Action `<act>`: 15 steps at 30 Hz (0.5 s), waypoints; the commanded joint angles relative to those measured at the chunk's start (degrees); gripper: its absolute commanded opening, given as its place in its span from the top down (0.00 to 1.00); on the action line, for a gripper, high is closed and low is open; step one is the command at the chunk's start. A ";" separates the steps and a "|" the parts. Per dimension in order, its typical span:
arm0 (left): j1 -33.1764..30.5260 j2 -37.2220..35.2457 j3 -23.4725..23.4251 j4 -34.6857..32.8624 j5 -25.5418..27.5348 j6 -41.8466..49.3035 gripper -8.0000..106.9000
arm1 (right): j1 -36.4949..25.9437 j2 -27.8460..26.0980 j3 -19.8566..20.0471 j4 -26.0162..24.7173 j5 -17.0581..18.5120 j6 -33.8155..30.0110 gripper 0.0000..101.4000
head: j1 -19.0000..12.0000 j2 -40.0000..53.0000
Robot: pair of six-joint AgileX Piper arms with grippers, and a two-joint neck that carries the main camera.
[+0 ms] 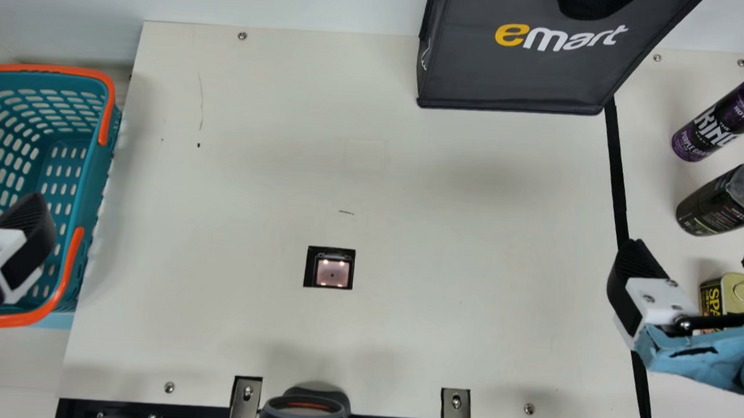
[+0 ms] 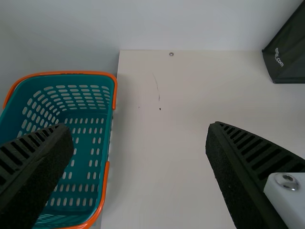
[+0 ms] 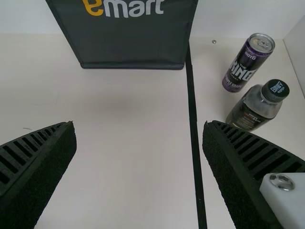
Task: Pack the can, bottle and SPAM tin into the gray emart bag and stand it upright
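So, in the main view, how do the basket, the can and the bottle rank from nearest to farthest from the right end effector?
From the right end effector:
1. Bottle: right side, nearest.
2. Can: right side, just past the bottle.
3. Basket: far left, beyond the table's left edge.

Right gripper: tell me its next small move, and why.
I'd probably ease the right gripper over toward the bottle: its fingers stand wide apart with nothing between them, the bottle stands upright outside the gray bag, and the bag already stands at the back.
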 commanded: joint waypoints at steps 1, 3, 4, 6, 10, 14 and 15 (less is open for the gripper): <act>0.00 0.00 0.00 0.00 0.00 0.00 0.15 | 0.00 0.00 0.00 0.00 0.00 0.00 0.06 | -1.85 -1.24; 0.00 0.00 0.00 0.00 0.00 0.00 0.15 | 0.00 0.00 0.00 0.00 0.00 0.00 0.06 | -5.67 -5.07; 0.00 0.00 0.00 0.00 0.00 0.00 0.15 | 0.00 0.00 0.00 0.00 0.00 0.00 0.06 | -7.01 -6.40; 0.00 0.00 0.00 0.00 0.00 0.00 0.15 | 0.00 0.00 0.00 0.00 0.00 0.00 0.06 | -9.68 -9.07; 0.00 0.00 0.00 0.00 0.00 0.00 0.15 | 0.00 0.00 0.00 0.00 0.00 0.00 0.06 | -15.02 -14.42; 0.00 0.00 0.00 0.00 0.00 0.00 0.15 | 0.00 0.00 0.00 0.00 -0.11 0.00 0.06 | -18.44 -18.33; 0.00 0.00 0.00 0.00 0.00 0.00 0.15 | 0.00 0.00 0.00 0.00 -0.11 0.00 0.06 | -18.44 -18.33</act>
